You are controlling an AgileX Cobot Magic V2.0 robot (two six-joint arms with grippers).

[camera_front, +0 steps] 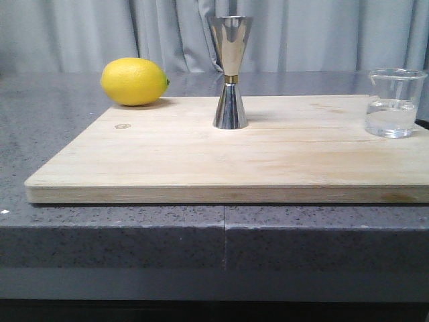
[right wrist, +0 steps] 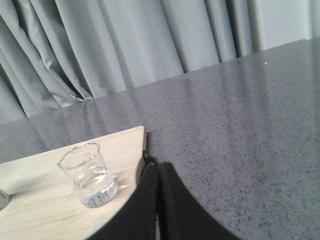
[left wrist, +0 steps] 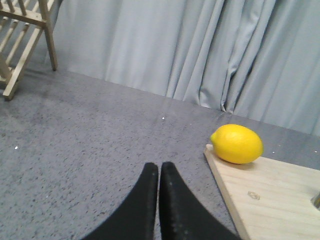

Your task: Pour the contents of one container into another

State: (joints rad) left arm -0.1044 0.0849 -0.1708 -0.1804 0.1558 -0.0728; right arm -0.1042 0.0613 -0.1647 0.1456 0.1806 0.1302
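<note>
A pale rectangular wooden cutting board point(camera_front: 228, 157) lies flat on the dark grey speckled stone desk point(camera_front: 60, 121), with grey pleated curtains point(camera_front: 87, 33) hanging behind. Near the middle of the board's far edge stands the tall shiny steel hourglass-shaped jigger point(camera_front: 230, 72), upright, with a thin gold band at its waist and its wider cone opening upward. At the board's right end, well apart from the jigger, stands the small clear glass beaker point(camera_front: 395, 102), upright and holding a shallow layer of clear liquid in its lower part; the right wrist view shows it near the board's corner. A bright yellow oval lemon point(camera_front: 134, 81) rests at the board's far left corner, at the edge. The left gripper point(left wrist: 159, 167) points level toward the far side of the desk, well back from the lemon, its black jaws pressed together and holding nothing. The right gripper point(right wrist: 158, 167) sits over the desk just off the board's right edge, close to the beaker but not touching it, its jaws likewise closed together and empty. A light wooden slatted rack point(left wrist: 22, 35) stands on the desk far off to the left.
</note>
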